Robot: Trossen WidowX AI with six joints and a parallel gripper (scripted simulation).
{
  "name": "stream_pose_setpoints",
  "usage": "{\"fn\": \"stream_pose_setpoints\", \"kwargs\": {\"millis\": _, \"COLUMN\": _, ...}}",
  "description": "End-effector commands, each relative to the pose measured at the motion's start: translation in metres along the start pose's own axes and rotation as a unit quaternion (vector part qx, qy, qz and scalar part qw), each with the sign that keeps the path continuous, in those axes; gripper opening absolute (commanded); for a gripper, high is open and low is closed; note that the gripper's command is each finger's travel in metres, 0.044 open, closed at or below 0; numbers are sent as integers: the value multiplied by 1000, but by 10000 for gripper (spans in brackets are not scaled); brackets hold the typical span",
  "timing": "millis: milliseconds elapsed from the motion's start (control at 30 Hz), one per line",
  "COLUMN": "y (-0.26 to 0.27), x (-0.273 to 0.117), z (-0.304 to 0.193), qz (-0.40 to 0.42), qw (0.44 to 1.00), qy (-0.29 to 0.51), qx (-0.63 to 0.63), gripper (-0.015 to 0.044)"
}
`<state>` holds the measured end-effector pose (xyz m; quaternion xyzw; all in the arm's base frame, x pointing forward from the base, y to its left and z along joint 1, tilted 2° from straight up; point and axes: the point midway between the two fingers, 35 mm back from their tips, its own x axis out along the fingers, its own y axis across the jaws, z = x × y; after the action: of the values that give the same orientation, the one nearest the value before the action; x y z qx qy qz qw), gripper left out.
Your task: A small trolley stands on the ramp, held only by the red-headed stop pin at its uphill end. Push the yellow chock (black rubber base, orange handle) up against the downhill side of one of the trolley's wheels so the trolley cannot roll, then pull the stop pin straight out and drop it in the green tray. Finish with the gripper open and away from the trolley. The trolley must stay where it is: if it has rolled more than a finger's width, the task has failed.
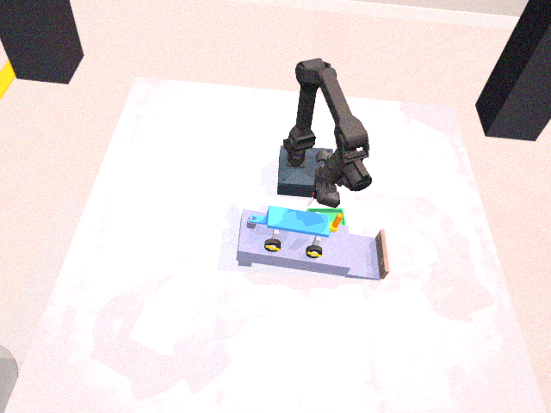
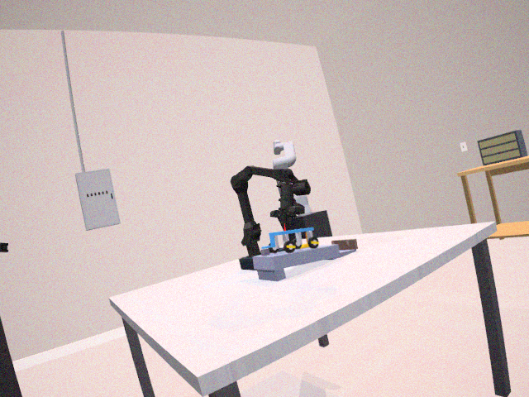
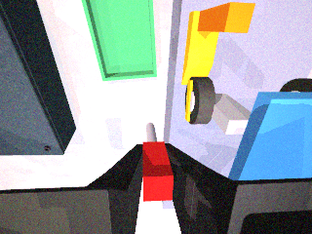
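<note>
One red-headed pin (image 1: 311, 200) (image 2: 284, 227) (image 3: 157, 171) is out of the trolley (image 1: 298, 220) (image 2: 292, 231) (image 3: 278, 136) and clamped in the gripper (image 1: 321, 197) (image 2: 287, 231) (image 3: 153, 149), which in the top view hangs on the arm-base side of the trolley. The tray (image 1: 344, 217) (image 3: 129, 77) peeks out behind the trolley on that same side, and the chock (image 1: 337, 221) (image 2: 305, 246) (image 3: 199, 54) stands at the trolley's downhill end, its orange handle raised. The ramp (image 1: 294, 261) (image 2: 298, 257) (image 3: 174, 63) runs on past the trolley to a brown end stop (image 1: 382, 254) (image 2: 344, 244), well apart from the wheels. From the exterior, the trolley stands on the slope, the pin's red head showing just above its blue deck; the tray is hidden. In the wrist view, the closed fingers pinch the red head, and the pale shank points ahead and away from the camera, toward the tray's near end. The tray lies ahead of the pin and slightly left, its long axis running roughly away from the fingers, along the trolley's side. The chock appears to meet the near wheel (image 3: 201, 100). The next move likely calls for carrying the pin downhill past the trolley's wheel, over the tray's rim, before release.
</note>
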<state>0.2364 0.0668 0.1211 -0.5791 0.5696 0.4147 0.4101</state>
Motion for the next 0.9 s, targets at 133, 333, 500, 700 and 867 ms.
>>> {"fn": "stream_pose_setpoints", "kwargs": {"millis": 133, "y": 1, "x": -3, "z": 34, "qz": 4, "qw": 1000, "qy": -1, "qx": 0, "gripper": 0}}
{"fn": "stream_pose_setpoints", "kwargs": {"millis": 333, "y": 3, "x": -5, "z": 58, "qz": 4, "qw": 1000, "qy": -2, "qx": 0, "gripper": 0}}
{"fn": "stream_pose_setpoints", "kwargs": {"millis": 500, "y": 3, "x": -5, "z": 58, "qz": 3, "qw": 1000, "qy": -4, "qx": -10, "gripper": 0}}
{"fn": "stream_pose_setpoints", "kwargs": {"millis": 700, "y": 3, "x": -5, "z": 57, "qz": -5, "qw": 995, "qy": -20, "qx": -96, "gripper": 0}}
{"fn": "stream_pose_setpoints", "kwargs": {"millis": 867, "y": 4, "x": -5, "z": 56, "qz": -15, "qw": 984, "qy": -32, "qx": -173, "gripper": 0}}
